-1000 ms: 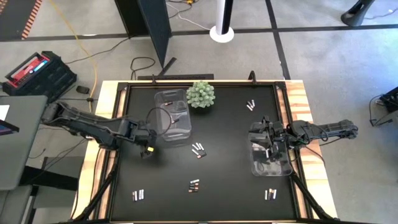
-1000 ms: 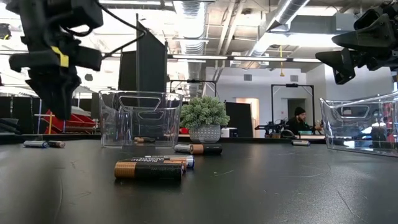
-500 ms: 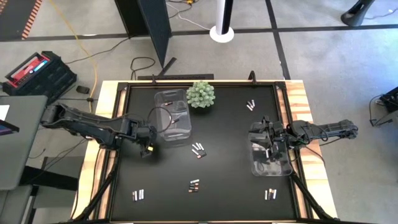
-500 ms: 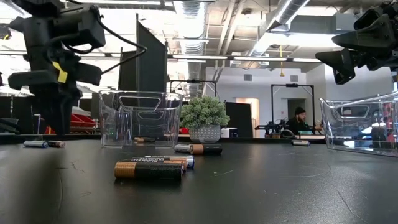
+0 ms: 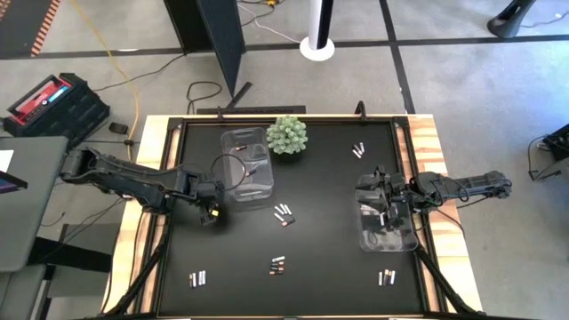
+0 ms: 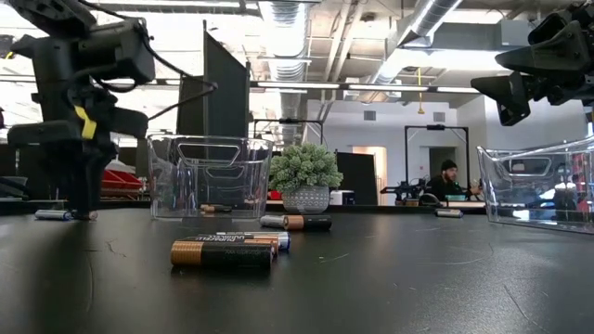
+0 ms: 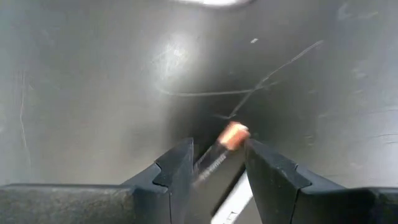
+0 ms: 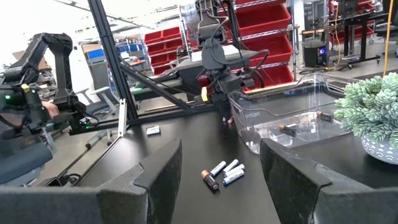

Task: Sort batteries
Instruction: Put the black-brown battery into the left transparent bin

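Lowered left gripper astride diagonal battery

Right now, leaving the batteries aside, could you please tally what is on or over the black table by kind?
Clear rectangular plastic bins: 2
Green spiky ball plant: 1
Dark robot arms: 2
Total: 5

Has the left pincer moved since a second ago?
Yes. The left pincer has dropped to the tabletop beside the clear bin, a battery between its fingers.
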